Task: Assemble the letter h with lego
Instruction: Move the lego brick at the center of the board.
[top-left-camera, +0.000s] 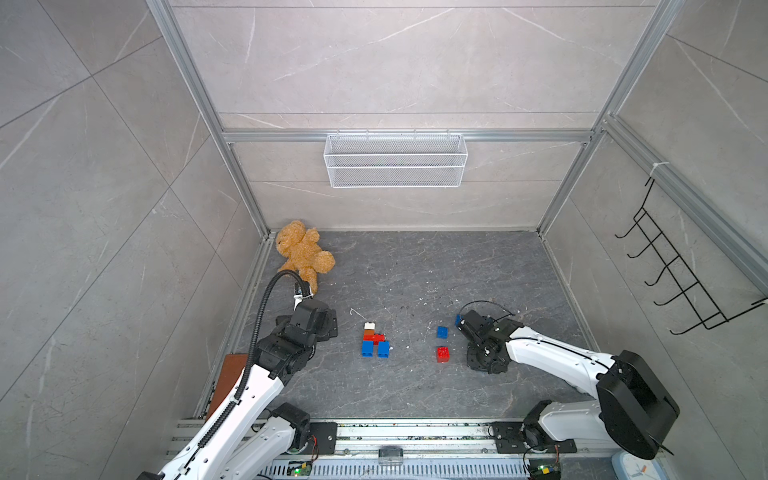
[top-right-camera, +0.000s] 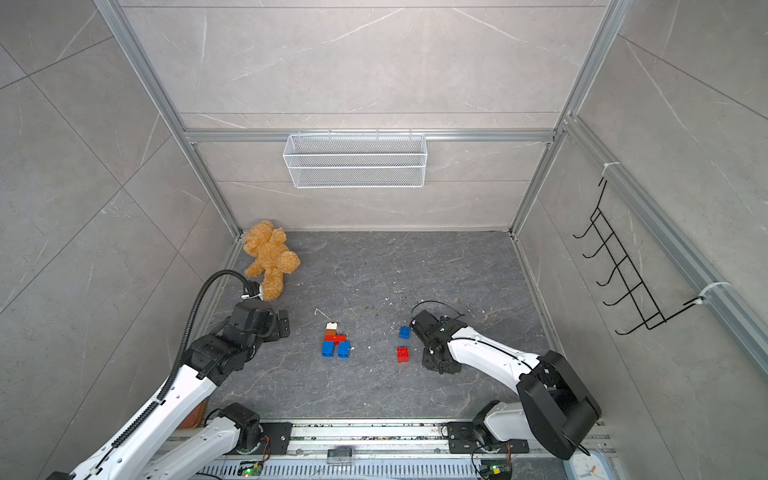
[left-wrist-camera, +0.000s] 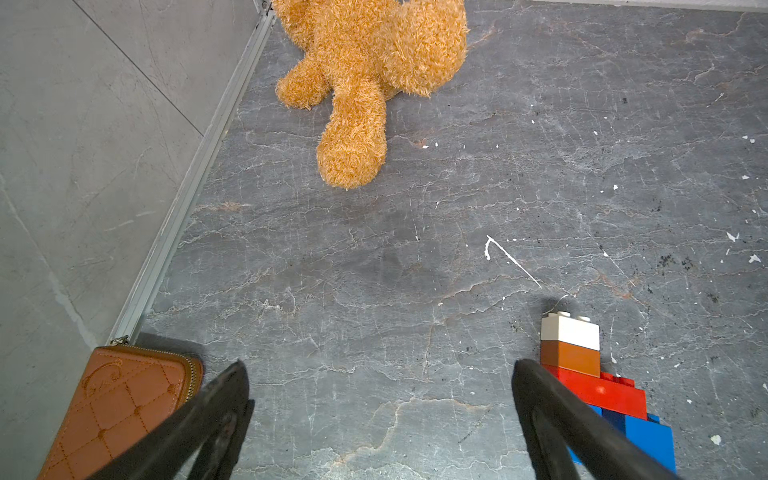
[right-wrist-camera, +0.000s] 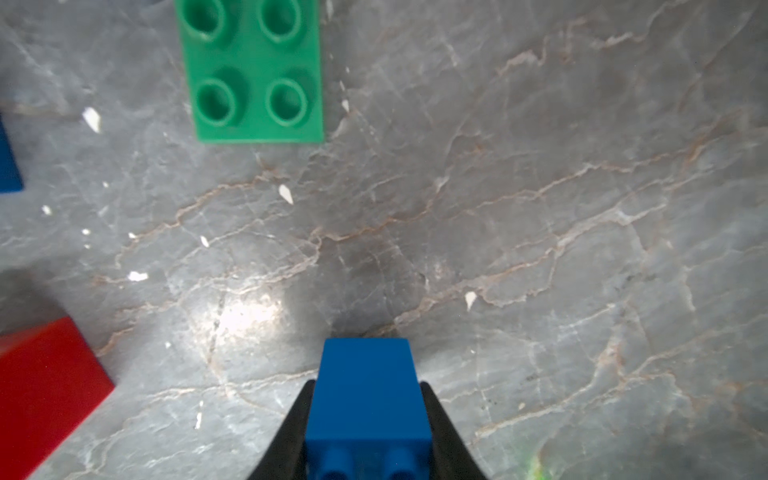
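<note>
Lego bricks lie on the dark stone floor. A joined group of white, brown, red and blue bricks (top-left-camera: 374, 340) (top-right-camera: 335, 340) lies mid-floor; the left wrist view shows it (left-wrist-camera: 582, 365) beside one finger. My left gripper (top-left-camera: 306, 323) (left-wrist-camera: 379, 368) stands open over bare floor, left of that group. At the right, my right gripper (top-left-camera: 461, 320) (right-wrist-camera: 367, 384) is shut on a blue brick (right-wrist-camera: 368, 399), low over the floor. A loose blue brick (top-left-camera: 442, 332) (top-right-camera: 404, 332) and a loose red brick (top-left-camera: 442, 354) (top-right-camera: 402, 354) lie just left of it. A green brick (right-wrist-camera: 253, 70) lies ahead of the held one.
A tan teddy bear (top-left-camera: 303, 253) (left-wrist-camera: 365, 62) lies in the back left corner. A brown quilted wallet (top-left-camera: 226, 374) (left-wrist-camera: 120, 403) rests against the left wall rail. A white wire basket (top-left-camera: 395, 160) hangs on the back wall, a black hook rack (top-left-camera: 681, 270) on the right wall.
</note>
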